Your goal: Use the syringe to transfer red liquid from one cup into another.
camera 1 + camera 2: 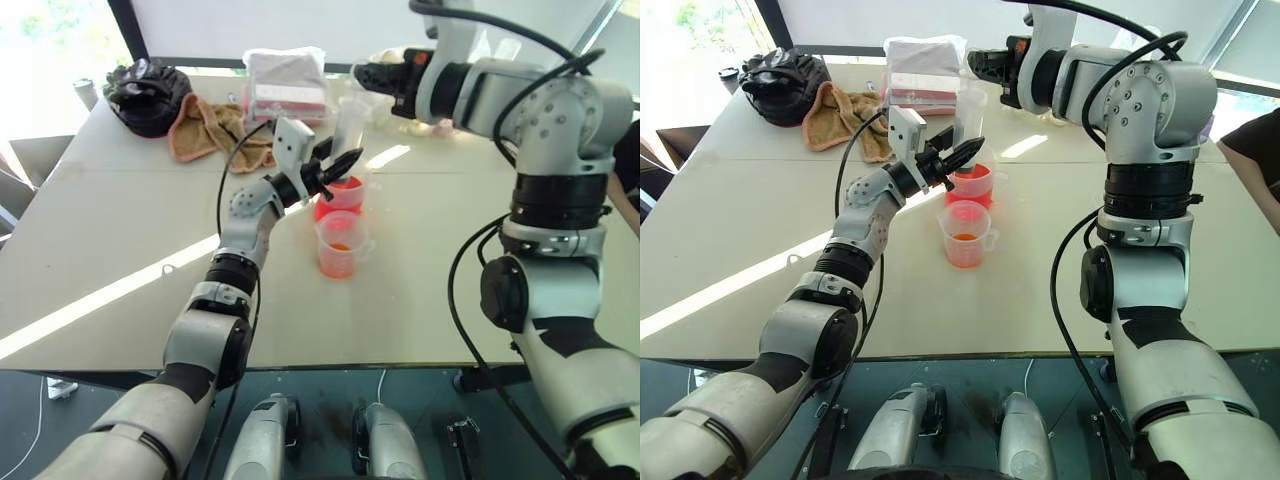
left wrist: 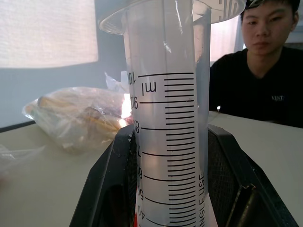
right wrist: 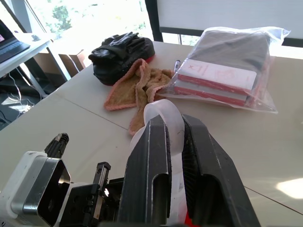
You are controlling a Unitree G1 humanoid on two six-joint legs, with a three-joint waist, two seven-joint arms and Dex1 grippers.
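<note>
The left claw (image 1: pixel 335 168) is clamped on the barrel of the syringe (image 1: pixel 350 125), which stands nearly upright over the big cup (image 1: pixel 343 195), tip down toward the red liquid (image 1: pixel 345 184). The right claw (image 3: pixel 173 142) is shut on the white plunger (image 3: pixel 163 113) at the top. I take this for the drawing-up step: one arm steadies the barrel while the other pulls the plunger. The barrel looks mostly clear at the upper marks, so the fill seems barely begun.

Next, I'd say, the plunger must rise straight along the barrel with the tip kept under the surface. After that the pair must swing to the small cup (image 1: pixel 338 245), which sits touching the big one at its 6 o'clock, nearer the robot. That move is short, but the cups are light and crowded together, so a nudge could tip either.

On the desk (image 1: pixel 120 250), at about 10 o'clock from the cups, lie a tan towel (image 1: pixel 205 128) and a black bag (image 1: pixel 148 95). A plastic-wrapped packet (image 1: pixel 287 85) sits at 11 o'clock. None of these is in the way. A person (image 2: pixel 265 61) sits beyond the right-hand edge.
</note>
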